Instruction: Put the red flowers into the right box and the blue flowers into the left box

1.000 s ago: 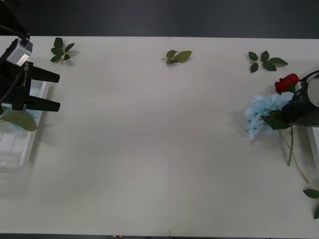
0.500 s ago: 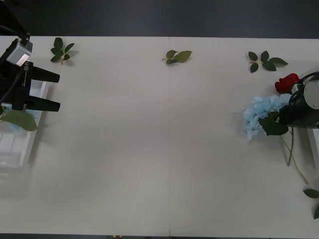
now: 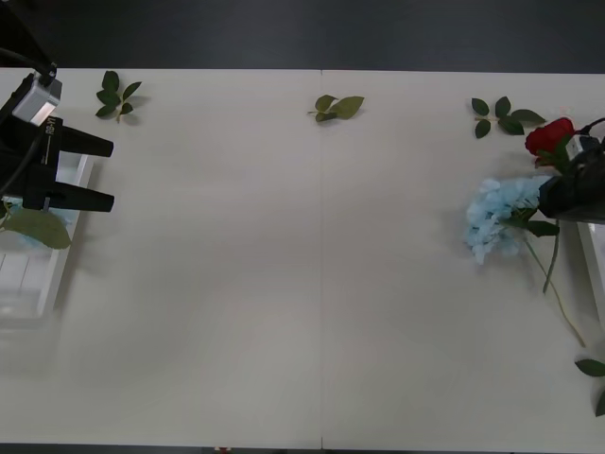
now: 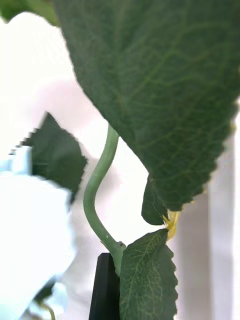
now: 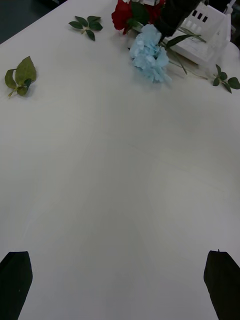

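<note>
Your right gripper (image 3: pixel 570 194), jaws clenched on a stem, lifts a rose (image 3: pixel 548 135) beside the right box (image 3: pixel 594 263); one hydrangea (image 3: pixel 495 217) remains on the surface (image 3: pixel 284 284), left gripper (image 3: pixel 106 172) released over the left box (image 3: pixel 38 274).

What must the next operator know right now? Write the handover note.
Left gripper: open, holding nothing, hovering over the left box at the table's left edge.
Right gripper: low at the table's right edge, among the stems of a blue flower and a red flower; it is shut on the red flower's stem.
Right box: just beyond those two flowers.
Done: a pale-blue bit and a leaf seem to lie in the left box.
Left: red flower into the right box, blue flower across to the left box.
</note>
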Controlling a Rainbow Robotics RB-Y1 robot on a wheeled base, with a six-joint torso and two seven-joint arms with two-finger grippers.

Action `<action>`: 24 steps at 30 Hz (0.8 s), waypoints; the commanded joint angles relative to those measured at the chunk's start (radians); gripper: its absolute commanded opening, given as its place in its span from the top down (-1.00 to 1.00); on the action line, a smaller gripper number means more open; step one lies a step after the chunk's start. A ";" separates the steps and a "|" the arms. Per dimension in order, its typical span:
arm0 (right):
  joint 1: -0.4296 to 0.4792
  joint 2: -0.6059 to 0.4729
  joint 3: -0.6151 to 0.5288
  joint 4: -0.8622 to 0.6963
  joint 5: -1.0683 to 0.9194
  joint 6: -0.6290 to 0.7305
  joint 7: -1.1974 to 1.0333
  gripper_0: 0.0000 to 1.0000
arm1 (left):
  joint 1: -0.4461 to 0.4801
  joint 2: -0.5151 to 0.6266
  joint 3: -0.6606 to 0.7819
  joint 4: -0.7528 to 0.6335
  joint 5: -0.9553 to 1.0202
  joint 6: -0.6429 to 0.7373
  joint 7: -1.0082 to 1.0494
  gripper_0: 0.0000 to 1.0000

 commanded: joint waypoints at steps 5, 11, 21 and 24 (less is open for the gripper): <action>-0.001 -0.172 -0.011 -0.098 -0.128 0.008 0.284 1.00 | -0.036 0.014 0.011 -0.010 -0.002 -0.002 -0.035 -1.00; -0.001 -0.230 -0.088 -0.098 -0.161 0.061 0.422 1.00 | -0.036 0.014 0.011 -0.010 -0.002 -0.002 -0.035 -1.00; -0.001 -0.338 -0.162 -0.066 -0.046 0.144 0.447 1.00 | -0.036 0.014 0.011 -0.010 -0.002 -0.002 -0.035 -1.00; -0.001 -0.344 -0.166 -0.011 -0.023 0.129 0.448 1.00 | -0.036 0.014 0.011 -0.010 -0.002 -0.002 -0.035 -1.00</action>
